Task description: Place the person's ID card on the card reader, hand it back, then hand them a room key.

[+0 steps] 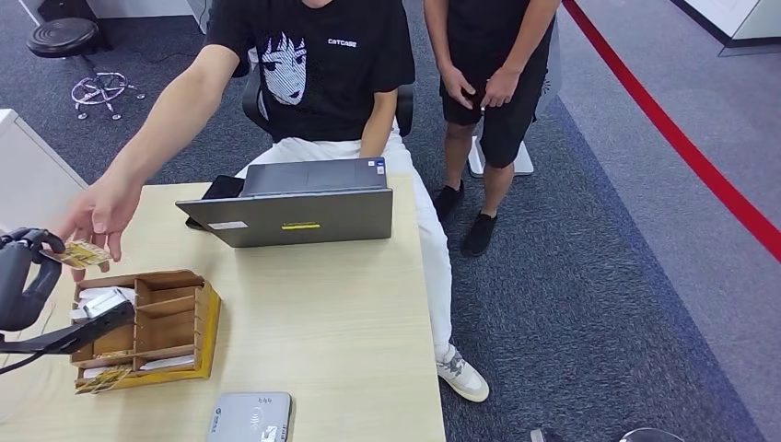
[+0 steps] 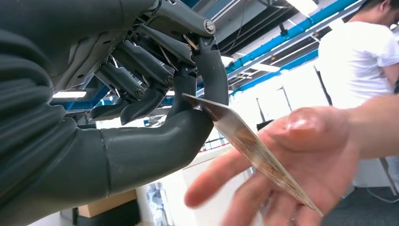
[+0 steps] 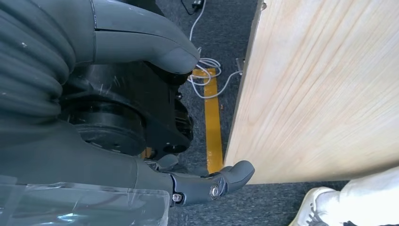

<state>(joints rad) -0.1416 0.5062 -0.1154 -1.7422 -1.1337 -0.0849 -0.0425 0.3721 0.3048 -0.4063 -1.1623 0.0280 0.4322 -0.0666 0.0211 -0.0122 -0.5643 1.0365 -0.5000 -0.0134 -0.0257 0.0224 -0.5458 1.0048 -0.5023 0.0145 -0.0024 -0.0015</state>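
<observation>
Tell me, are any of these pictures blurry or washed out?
Left wrist view: the person's fingers are smeared, the bright background behind is washed out, while the left hand and card stay fairly sharp. Head view: evenly lit, clear. Right wrist view: the table is sharp; a pale glare patch sits in one corner.

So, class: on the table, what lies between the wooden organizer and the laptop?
Nothing: in the head view, bare tabletop separates the wooden organizer from the laptop.

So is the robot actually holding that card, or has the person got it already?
Held by the robot. The left hand pinches the card between thumb and finger, while the person's hand touches its other end.
</observation>
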